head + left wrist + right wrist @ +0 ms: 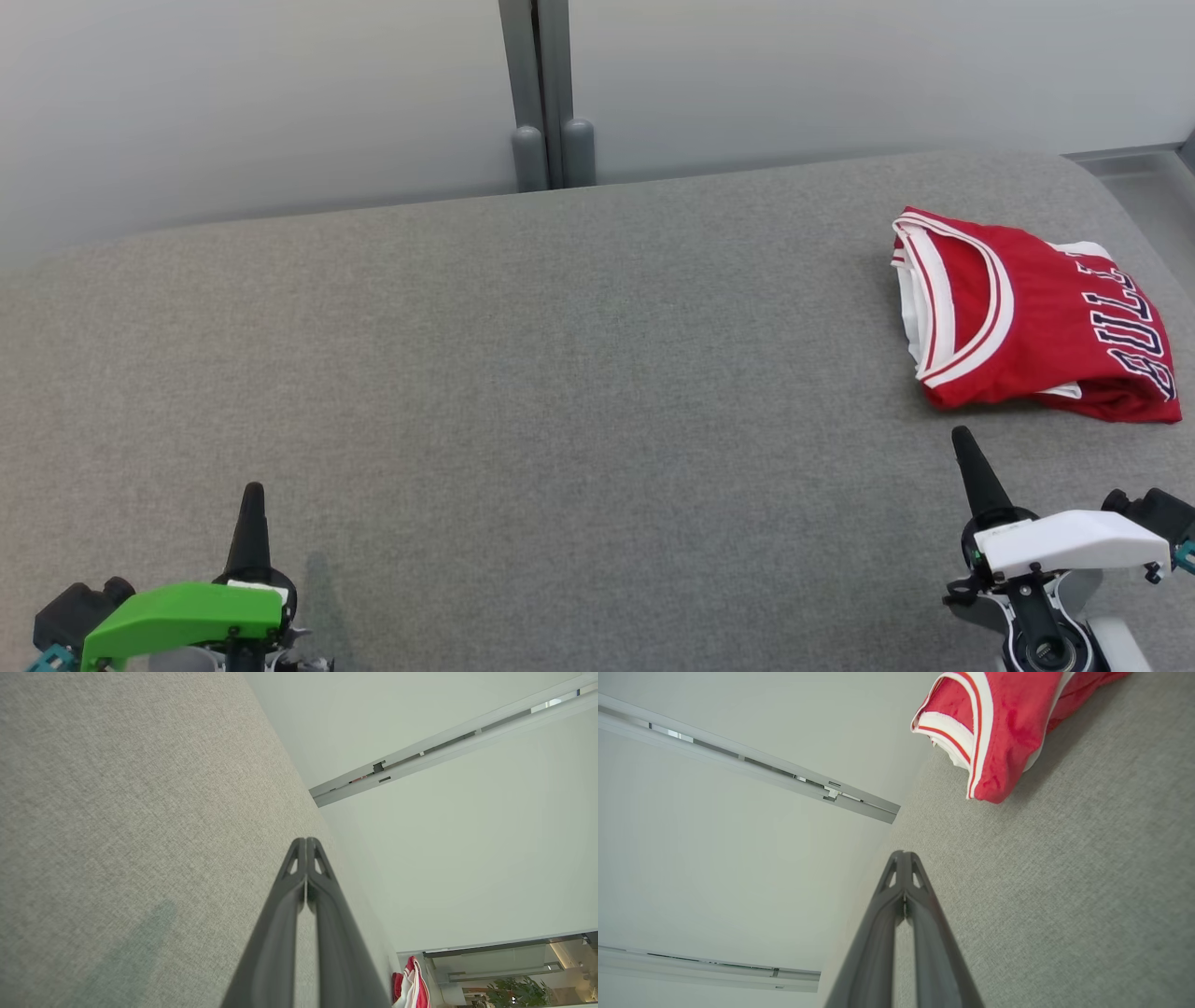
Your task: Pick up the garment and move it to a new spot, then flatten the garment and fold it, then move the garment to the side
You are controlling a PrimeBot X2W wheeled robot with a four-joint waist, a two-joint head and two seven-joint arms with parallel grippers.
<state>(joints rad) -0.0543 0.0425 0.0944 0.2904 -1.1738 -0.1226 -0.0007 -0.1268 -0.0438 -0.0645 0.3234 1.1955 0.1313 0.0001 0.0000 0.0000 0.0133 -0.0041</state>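
**Folded garment and both end effectors.** Red sleeveless sports jersey with white-and-red striped trim, folded, lying at the right of the head view on a grey woven fabric surface, close to that surface's right edge. Just below it in the frame, at lower right, the right gripper under a white housing, tip pointing up toward the jersey's lower-left corner, near the cloth but not touching.

In the right wrist view, the same right gripper at bottom centre, long dark fingers pressed together at the tips with nothing between them. Jersey at upper right, apart from the tips.

At lower left of the head view, the left gripper under a green housing, well apart from the jersey. In the left wrist view, left gripper likewise closed tip to tip and empty. Jersey seen as a small red-and-white patch at the bottom edge, right of centre.

Across the jersey's right side, dark blue block letters outlined in white, legible as "BULL", the remainder seemingly tucked into the fold.

Behind the surface, pale wall panels joined by a grey post.
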